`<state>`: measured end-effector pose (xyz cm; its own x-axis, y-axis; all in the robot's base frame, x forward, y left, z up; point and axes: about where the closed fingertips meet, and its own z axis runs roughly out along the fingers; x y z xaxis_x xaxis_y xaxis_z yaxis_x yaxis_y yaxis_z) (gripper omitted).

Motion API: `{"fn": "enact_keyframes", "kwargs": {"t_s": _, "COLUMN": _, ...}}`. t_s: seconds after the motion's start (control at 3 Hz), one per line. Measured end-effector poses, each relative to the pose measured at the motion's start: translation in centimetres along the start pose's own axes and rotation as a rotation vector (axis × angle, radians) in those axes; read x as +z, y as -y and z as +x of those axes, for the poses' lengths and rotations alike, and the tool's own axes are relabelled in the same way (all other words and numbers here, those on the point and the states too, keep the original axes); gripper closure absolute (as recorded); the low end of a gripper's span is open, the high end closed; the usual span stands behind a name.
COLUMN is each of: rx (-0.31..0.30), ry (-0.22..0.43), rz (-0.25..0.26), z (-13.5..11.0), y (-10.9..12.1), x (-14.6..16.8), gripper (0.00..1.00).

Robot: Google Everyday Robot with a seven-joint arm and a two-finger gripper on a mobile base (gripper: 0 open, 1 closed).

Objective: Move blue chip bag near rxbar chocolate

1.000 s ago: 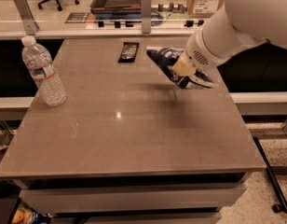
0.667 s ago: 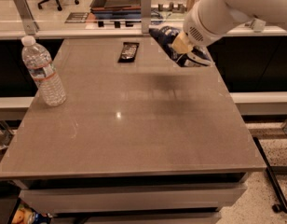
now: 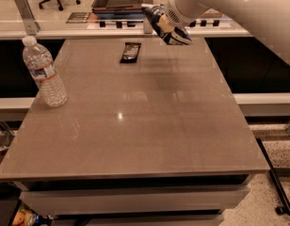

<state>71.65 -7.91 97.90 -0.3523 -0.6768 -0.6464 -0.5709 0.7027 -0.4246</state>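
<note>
– Hand (image 3: pixel 165 23)? Pinching the blue chip bag (image 3: pixel 180 36) tight, up in the air, off the surface (image 3: pixel 145 126).
– Where from the rxbar chocolate (image 3: pixel 130 52)?
– Up and to the right of the rxbar chocolate. Near it, but not touching. A little further back than the bar too.
– Changed just now?
– Yes. A second ago, lower down, further right of the bar and closer to the front. Now lifted higher and swung nearer to the bar.
– Good for the job?
– Looks good. Picked up and carried most of the way. Not put down yet, though.
– So what next, probably?
– Probably a bit more to the left, then down, right beside the bar, then letting go.
– Anything to watch for?
– Crinkly, floppy bag, so could slip or swing. Better not to land on top of the bar or push it away.
– And the water bottle (image 3: pixel 44 72)?
– Standing well to the left of the bar, nearer the front. Not in the way.
</note>
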Motion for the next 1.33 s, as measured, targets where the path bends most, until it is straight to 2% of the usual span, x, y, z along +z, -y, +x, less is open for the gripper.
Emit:
{"fn": "enact_keyframes", "kwargs": {"t_s": 0.33, "rx": -0.001, "ry": 0.008, "rz": -0.028, "z": -1.8, "y": -0.9, "x": 4.4, "gripper": 1.0}}
{"fn": "enact_keyframes", "kwargs": {"t_s": 0.67, "rx": 0.001, "ry": -0.026, "rz": -0.058, "z": -2.7, "y": -2.4, "x": 9.1, "gripper": 1.0}}
{"fn": "enact_keyframes", "kwargs": {"t_s": 1.0, "rx": 0.014, "ry": -0.085, "rz": -0.062, "z": -2.2, "y": -3.2, "x": 13.3, "gripper": 1.0}}
{"fn": "enact_keyframes", "kwargs": {"t_s": 1.33, "rx": 0.042, "ry": -0.138, "rz": -0.031, "z": -0.5, "y": -3.0, "x": 15.6, "gripper": 1.0}}
